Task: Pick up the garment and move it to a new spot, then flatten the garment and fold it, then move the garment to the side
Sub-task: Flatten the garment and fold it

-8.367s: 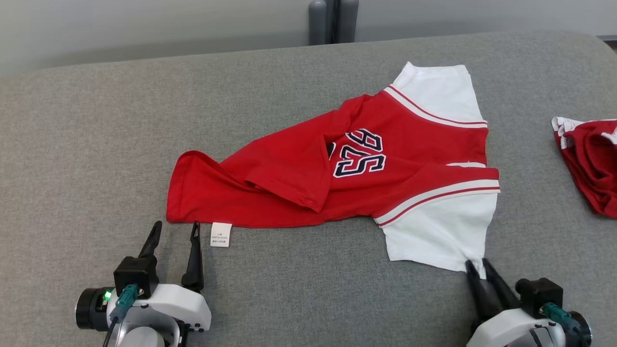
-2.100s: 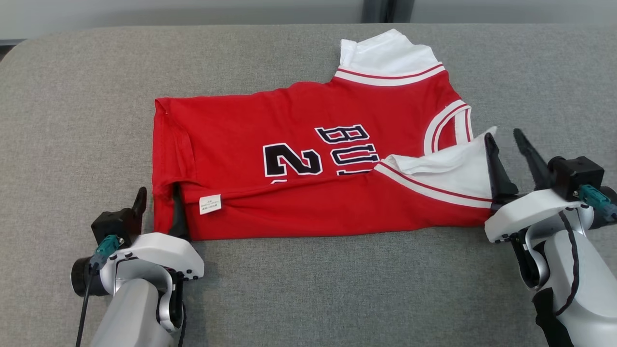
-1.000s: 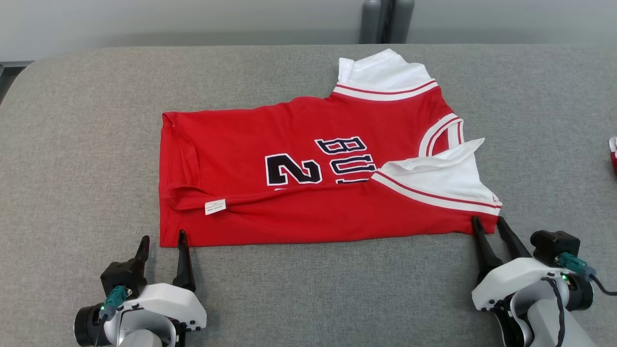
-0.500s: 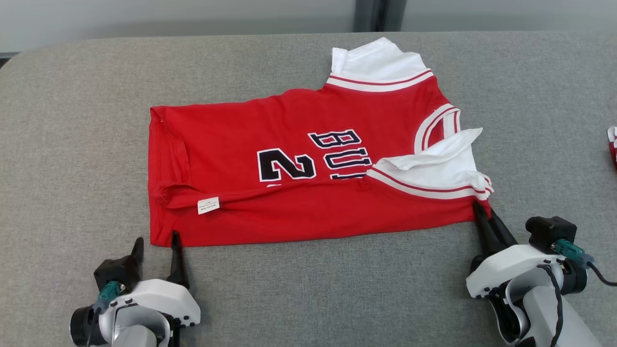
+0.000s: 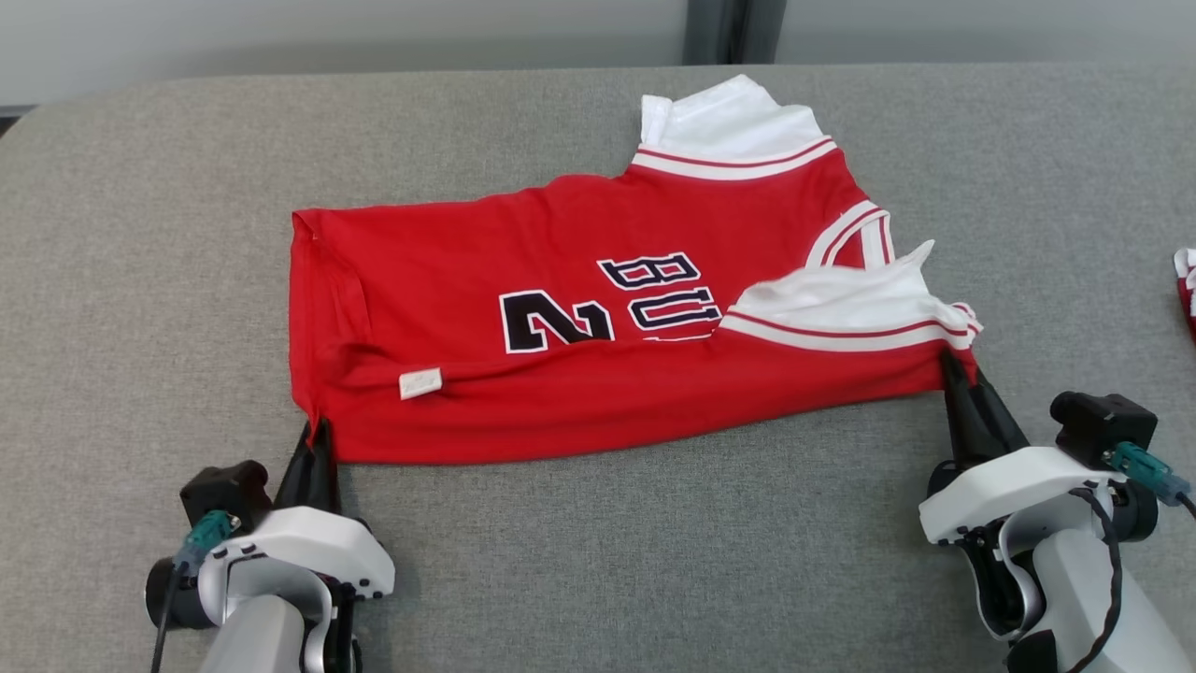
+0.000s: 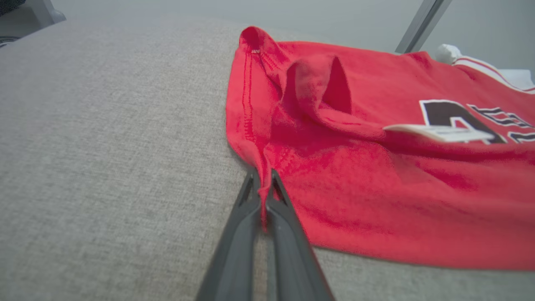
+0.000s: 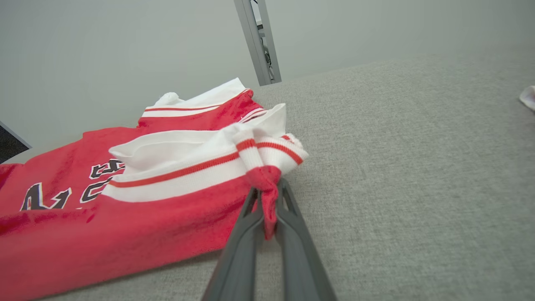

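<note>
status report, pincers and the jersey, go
Left pincer shut on near hem corner of the red jersey shirt with white sleeves. Right pincer shut on its near sleeve-end corner. Red-and-white cloth at far right, apart.

The left gripper (image 5: 314, 437) is held with its two dark fingers pressed together, a corner of the garment (image 5: 579, 402) pinched between the tips. The right gripper (image 5: 957, 372) is clamped the same way on another corner, cloth bunched just ahead of its tips. Behind each pair of fingers a white wrist housing is carried, with a pale forearm behind that.
</note>
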`<state>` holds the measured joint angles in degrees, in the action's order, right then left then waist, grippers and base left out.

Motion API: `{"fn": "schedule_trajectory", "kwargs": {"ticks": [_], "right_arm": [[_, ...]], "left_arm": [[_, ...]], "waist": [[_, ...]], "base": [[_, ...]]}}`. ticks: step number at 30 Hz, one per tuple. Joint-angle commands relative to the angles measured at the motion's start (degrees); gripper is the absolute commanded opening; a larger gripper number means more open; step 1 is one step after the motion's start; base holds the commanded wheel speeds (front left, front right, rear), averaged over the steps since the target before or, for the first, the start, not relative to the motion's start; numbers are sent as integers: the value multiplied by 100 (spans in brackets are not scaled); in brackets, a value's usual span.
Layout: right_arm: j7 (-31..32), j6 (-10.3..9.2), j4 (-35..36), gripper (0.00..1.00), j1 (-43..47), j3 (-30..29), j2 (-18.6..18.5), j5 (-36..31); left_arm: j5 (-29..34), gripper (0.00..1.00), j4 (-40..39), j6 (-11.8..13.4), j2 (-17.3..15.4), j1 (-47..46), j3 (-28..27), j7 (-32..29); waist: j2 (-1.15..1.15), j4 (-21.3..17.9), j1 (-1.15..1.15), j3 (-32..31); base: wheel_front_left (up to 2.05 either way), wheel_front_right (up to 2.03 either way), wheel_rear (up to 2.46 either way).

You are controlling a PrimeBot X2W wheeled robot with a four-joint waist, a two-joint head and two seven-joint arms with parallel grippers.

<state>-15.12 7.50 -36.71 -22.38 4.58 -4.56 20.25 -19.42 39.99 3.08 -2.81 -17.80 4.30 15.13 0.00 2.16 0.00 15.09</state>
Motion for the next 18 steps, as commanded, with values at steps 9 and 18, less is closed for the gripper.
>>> {"fn": "schedule_trajectory", "kwargs": {"ticks": [9, 18], "right_arm": [[-1, -3, -35, 0, 173, -176, -35, -9], [-1, -3, -185, 0, 1057, 109, 2, 161]], "left_arm": [[250, 0, -561, -70, -34, 338, -406, 2], [174, 0, -444, -65, -37, 1327, -537, 2]], "waist": [[0, -38, 0, -675], [0, -240, 0, -1425]], "base": [[0, 0, 0], [0, 0, 0]]}}
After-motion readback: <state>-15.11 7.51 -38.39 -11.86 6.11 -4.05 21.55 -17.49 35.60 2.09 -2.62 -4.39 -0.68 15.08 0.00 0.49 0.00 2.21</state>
